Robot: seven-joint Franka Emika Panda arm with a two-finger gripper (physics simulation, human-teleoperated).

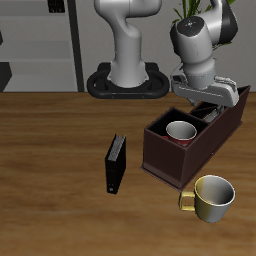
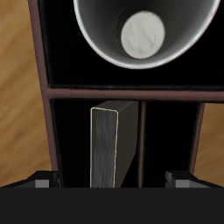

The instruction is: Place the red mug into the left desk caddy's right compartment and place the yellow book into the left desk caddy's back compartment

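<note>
Yellow book upright between fingers, grip unclear, fingertips cut off.

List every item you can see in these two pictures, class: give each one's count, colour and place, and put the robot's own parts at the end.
left desk caddy: one, dark maroon-brown, on the table under the gripper.
red mug: one, grey-white inside showing, standing in the caddy's large square section.
yellow book: one, greyish-tan, upright in a narrower caddy section, between the fingers.
black book: one, black, upright on the table beside the caddy.
yellow-cream mug: one, near the table's front edge.
gripper: one, grey-white, over the caddy's taller end.
</note>
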